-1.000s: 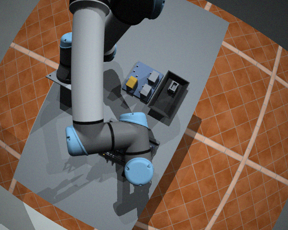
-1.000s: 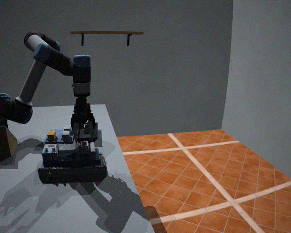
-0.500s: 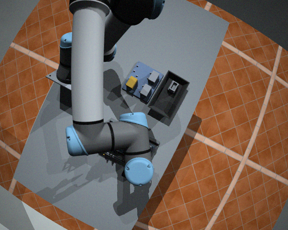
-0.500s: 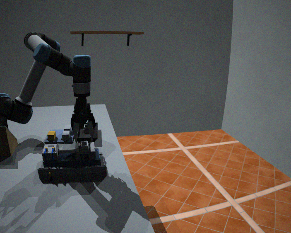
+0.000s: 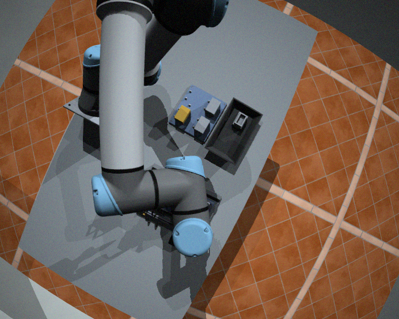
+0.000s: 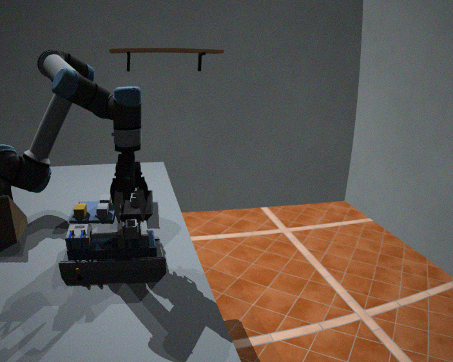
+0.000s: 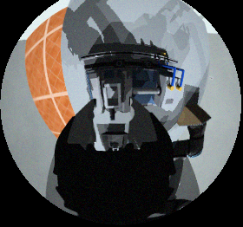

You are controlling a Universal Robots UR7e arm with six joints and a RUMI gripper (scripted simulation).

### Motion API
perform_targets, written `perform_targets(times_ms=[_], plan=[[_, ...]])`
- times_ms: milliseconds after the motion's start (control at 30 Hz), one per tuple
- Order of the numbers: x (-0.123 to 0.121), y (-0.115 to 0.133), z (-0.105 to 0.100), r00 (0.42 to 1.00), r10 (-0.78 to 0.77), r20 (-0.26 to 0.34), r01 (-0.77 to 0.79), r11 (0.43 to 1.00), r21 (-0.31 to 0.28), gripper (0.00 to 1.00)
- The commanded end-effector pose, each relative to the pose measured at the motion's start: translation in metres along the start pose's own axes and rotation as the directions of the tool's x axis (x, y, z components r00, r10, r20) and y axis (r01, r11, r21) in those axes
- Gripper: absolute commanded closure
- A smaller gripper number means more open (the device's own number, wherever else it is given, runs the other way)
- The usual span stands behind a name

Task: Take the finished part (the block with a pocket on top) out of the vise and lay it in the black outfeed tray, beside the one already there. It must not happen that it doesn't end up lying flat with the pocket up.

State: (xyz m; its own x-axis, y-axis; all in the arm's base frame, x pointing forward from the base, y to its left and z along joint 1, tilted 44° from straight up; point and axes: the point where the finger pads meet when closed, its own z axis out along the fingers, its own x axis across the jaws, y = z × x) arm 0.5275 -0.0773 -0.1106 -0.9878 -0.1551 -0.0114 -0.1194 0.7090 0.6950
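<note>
Two pocketed blocks matter here, and only one is sitting where it belongs. Starting at the left of the exterior view, a blue fixture plate (image 6: 89,213) is carrying a yellow block (image 6: 79,210) and grey blanks at the far side of the table (image 6: 31,311); these are raw stock and are playing no part in this job. Nearer the camera, the vise (image 6: 102,239) is clamping the finished part (image 6: 131,224) upright with its pocket facing up. That leaves the block's upper sides free for a grasp from above.

Directly over it the gripper (image 6: 128,194) is hanging straight down on a vertical wrist. Its fingers are standing partly open and are holding nothing. In the wrist view they are lining up on either side of the part, which suggests the arm is preparing a descent, not a lift.

Further right in the top view, the black outfeed tray (image 5: 225,143) is holding the other block (image 5: 240,120) toward its far end. The near stretch of the tray floor is probably being left for the newcomer.
</note>
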Motion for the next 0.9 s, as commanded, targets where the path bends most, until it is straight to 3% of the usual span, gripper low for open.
perform_targets(times_ms=[0, 867], plan=[[-0.0002, -0.0003, 0.0004, 1.0, 0.0, 0.001, 0.0, 1.0, 0.001, 0.6], [-0.0003, -0.0003, 0.0076, 1.0, 0.0, 0.001, 0.0, 1.0, 0.001, 0.6]])
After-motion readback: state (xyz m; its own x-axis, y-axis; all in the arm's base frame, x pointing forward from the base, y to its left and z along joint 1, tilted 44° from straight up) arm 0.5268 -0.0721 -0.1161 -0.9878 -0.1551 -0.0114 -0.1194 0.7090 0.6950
